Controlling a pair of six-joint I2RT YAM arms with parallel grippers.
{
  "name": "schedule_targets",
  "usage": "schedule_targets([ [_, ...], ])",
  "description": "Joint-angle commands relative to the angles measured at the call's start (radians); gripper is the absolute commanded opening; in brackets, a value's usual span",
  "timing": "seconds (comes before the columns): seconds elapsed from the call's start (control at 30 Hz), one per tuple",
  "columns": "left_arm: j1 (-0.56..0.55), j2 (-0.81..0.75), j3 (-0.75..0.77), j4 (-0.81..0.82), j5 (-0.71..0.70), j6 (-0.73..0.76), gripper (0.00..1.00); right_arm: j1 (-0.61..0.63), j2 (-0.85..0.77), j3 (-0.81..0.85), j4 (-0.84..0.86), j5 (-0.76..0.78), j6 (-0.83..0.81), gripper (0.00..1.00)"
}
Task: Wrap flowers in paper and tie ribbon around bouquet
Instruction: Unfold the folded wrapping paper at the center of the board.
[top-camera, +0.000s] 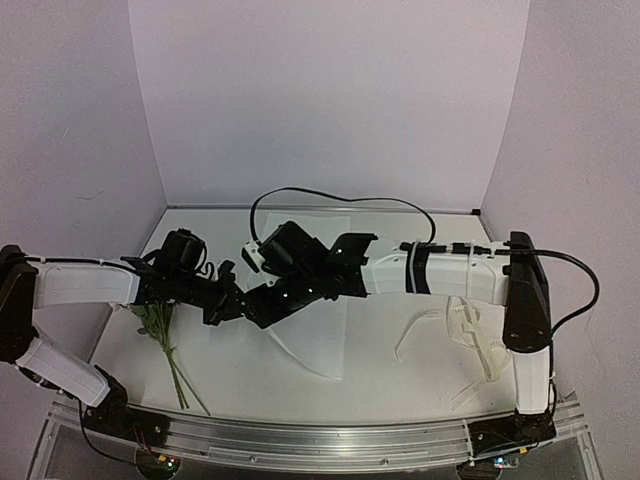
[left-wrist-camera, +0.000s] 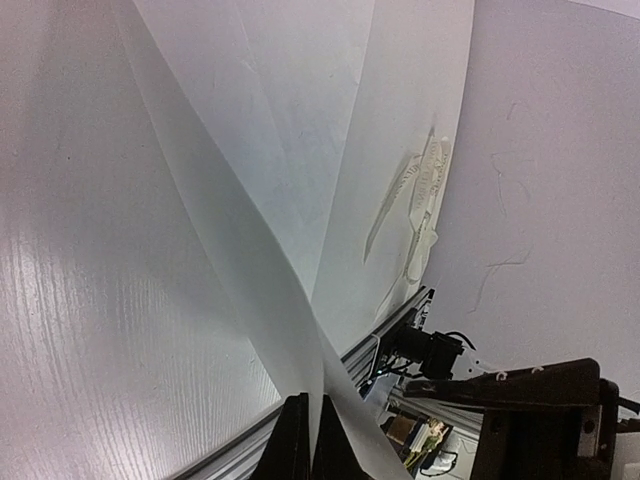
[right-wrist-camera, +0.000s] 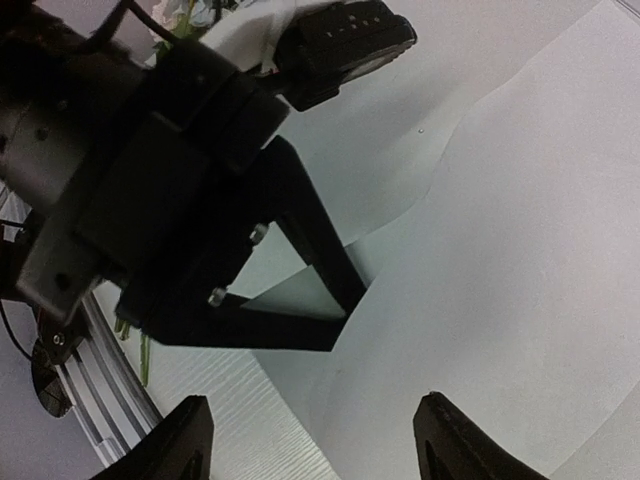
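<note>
Top external shows a white table between pale walls; left jaws pinch the paper, right jaws gape empty.

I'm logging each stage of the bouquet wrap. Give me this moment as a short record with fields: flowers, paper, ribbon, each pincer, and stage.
flowers: lying unwrapped on the table, left side, off the paper
paper: mid-table, part of it lifted by the pinch
ribbon: loose on the right side, untied
left pincer: shut on the paper
right pincer: open above the paper, holding nothing
stage: flowers not yet on the paper
</note>
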Motion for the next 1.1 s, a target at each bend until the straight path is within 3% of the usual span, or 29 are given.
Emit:
schedule_targets([
  [0.0, -0.003, -0.007, 0.025, -0.011, -0.003, 0.027, 0.0, -0.039, 0.063, 0.062, -0.046, 0.009, 0.032, 0.57],
  [0.03, -0.003, -0.008, 0.022, -0.008, -0.004, 0.025, 0.0, -0.044, 0.071, 0.065, -0.046, 0.008, 0.04, 0.53],
  [0.1, -0.003, -0.008, 0.017, -0.008, -0.006, 0.025, 0.0, -0.053, 0.085, 0.074, -0.046, 0.009, 0.053, 0.37],
  [0.2, -0.001, -0.013, 0.009, -0.044, -0.043, 0.023, 0.0, -0.064, 0.085, 0.071, -0.051, 0.039, 0.073, 0.02],
  [0.23, 0.002, -0.015, 0.004, -0.079, -0.071, 0.018, 0.0, -0.067, 0.07, 0.061, -0.058, 0.062, 0.078, 0.0],
  [0.47, 0.159, -0.015, -0.093, -0.137, -0.175, 0.025, 0.0, -0.074, -0.191, -0.312, -0.091, 0.573, 0.139, 0.0],
  [0.6, 0.21, 0.026, -0.072, -0.174, -0.23, 0.104, 0.0, -0.075, -0.359, -0.585, -0.145, 0.754, 0.297, 0.0],
  [0.8, 0.212, 0.089, -0.014, -0.181, -0.279, 0.155, 0.0, -0.046, -0.508, -0.863, -0.183, 0.737, 0.643, 0.0],
  [1.0, 0.224, 0.137, 0.078, -0.221, -0.346, 0.229, 0.0, 0.065, -0.448, -0.864, -0.196, 0.657, 0.82, 0.0],
  [1.07, 0.226, 0.157, 0.113, -0.241, -0.357, 0.262, 0.0, 0.097, -0.416, -0.82, -0.196, 0.62, 0.825, 0.1],
])
